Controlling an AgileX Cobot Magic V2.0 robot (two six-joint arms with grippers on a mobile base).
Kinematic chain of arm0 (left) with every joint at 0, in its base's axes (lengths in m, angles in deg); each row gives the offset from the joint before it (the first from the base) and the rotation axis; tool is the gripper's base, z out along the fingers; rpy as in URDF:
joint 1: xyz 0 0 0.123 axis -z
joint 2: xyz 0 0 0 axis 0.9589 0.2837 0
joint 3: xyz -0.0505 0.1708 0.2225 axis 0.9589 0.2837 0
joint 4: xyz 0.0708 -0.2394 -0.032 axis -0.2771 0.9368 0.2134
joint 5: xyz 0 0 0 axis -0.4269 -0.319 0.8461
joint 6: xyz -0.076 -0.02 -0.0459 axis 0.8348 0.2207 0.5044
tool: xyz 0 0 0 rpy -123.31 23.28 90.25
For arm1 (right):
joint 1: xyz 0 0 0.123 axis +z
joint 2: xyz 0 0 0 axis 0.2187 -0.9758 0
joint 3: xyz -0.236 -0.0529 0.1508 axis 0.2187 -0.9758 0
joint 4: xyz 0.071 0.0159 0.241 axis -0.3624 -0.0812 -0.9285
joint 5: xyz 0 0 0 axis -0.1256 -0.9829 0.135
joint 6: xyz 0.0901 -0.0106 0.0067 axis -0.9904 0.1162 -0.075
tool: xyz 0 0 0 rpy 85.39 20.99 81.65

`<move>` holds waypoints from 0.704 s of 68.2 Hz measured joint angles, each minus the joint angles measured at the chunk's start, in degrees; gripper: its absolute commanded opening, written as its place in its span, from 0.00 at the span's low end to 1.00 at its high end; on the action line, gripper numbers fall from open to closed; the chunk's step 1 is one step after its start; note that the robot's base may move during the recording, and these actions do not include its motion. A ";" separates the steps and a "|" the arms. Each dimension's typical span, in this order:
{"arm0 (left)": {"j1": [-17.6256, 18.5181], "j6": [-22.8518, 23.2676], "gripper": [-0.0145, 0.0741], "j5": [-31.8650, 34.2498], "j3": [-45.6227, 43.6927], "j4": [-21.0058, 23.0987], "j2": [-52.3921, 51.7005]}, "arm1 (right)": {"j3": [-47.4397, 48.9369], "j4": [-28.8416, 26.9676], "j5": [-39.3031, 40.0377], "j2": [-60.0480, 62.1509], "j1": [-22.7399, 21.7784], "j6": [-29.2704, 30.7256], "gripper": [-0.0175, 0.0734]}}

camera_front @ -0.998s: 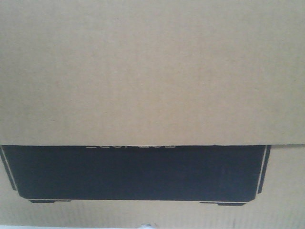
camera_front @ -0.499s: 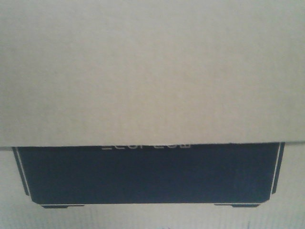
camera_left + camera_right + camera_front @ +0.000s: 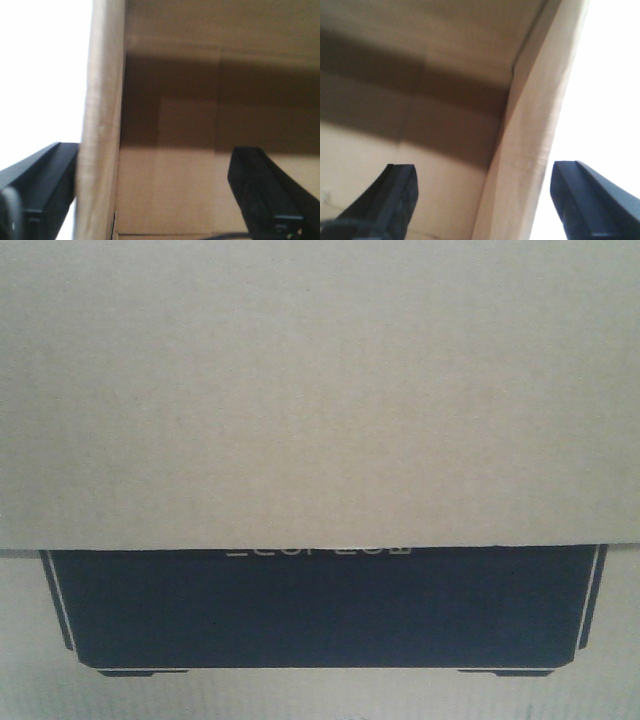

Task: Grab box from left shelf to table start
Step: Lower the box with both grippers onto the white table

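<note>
A brown cardboard box fills the front view, with a black printed panel low on its face. In the left wrist view my left gripper straddles an upright box wall: one finger is close against the wall's outside, the other stands well apart inside the box. In the right wrist view my right gripper straddles the opposite wall, one finger inside, one outside. Both sets of jaws stand wide, far wider than the wall.
The box blocks the whole front view, so shelf and table are hidden. Beyond the box walls both wrist views are blown-out white.
In the front view the box face and its black panel have shifted to the right and slightly down, and the cardboard looks paler.
</note>
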 measured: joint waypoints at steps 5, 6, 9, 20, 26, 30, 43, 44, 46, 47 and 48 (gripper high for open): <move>0.00 -0.05 0.70 0.10 -0.89 -0.60 -2.33 | 0.81 0.00 -0.39 2.46 0.00 0.00 0.77; 0.00 -0.05 0.70 0.10 -1.04 -0.71 -2.87 | 0.79 0.00 -0.52 2.98 0.00 0.00 0.75; 0.00 -0.05 0.69 0.10 -1.21 -1.36 -4.64 | 0.92 0.00 -0.92 4.61 0.00 0.00 0.67; 0.10 -0.18 0.53 -1.70 -1.30 -4.62 -12.98 | 0.16 0.00 -2.32 12.16 0.00 0.00 0.30; 0.10 -0.27 0.38 -1.61 0.15 -6.46 -18.81 | -2.55 0.00 -2.32 17.29 0.00 0.00 0.26; 0.10 -0.31 0.27 -1.32 1.94 -7.33 -23.37 | -5.08 0.00 -1.61 21.24 0.00 0.00 0.26; 0.10 -0.31 0.06 0.89 12.91 -9.47 -38.24 | -18.67 0.00 4.26 35.10 0.00 0.00 0.26; 0.10 -0.31 0.06 1.10 13.83 -9.65 -39.73 | -19.77 0.00 4.89 36.53 0.00 0.00 0.26; 0.10 -0.42 0.06 1.53 15.70 -9.97 -41.64 | -21.99 0.00 6.48 38.42 0.00 0.00 0.26; 0.10 -0.42 0.06 1.77 17.13 -9.98 -42.56 | -23.11 0.00 7.12 39.35 0.00 0.00 0.26; 0.10 -0.55 0.06 2.00 18.08 -10.08 -43.46 | -24.21 0.00 7.78 40.25 0.00 0.00 0.26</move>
